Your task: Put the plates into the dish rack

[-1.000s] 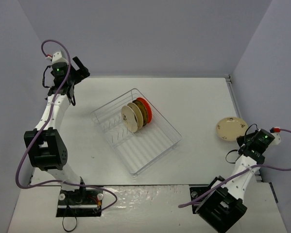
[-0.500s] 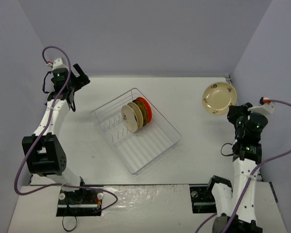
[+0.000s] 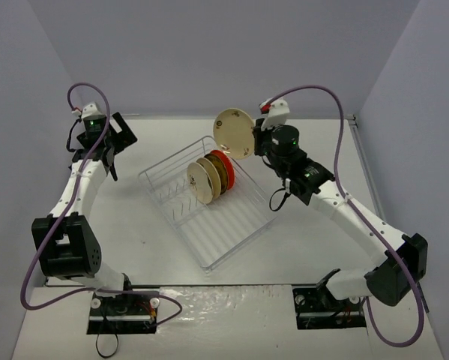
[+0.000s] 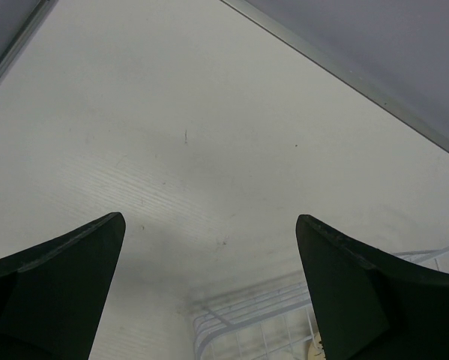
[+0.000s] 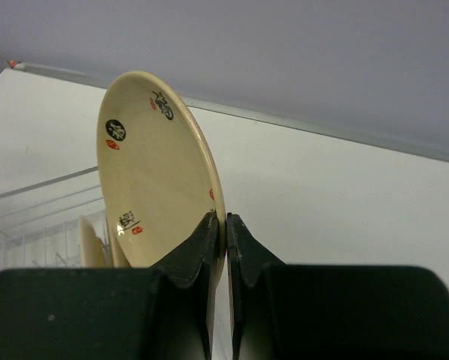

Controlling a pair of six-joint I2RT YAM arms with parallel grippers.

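right gripper (image 5: 225, 225): fingers pinching rim of glossy round cream plate (image 5: 157, 172), held upright above far corner of white wire rack (image 3: 231, 240) | rack: cream, brown, red plates (image 3: 209, 176) standing on edge | left gripper (image 4: 211, 217): fingers spread wide, holding nothing, over matte white table (image 4: 172, 112)

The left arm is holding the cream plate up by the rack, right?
No. The right gripper holds the cream plate up by the rack, pinching its rim, as the right wrist view shows. The left gripper is open and empty.
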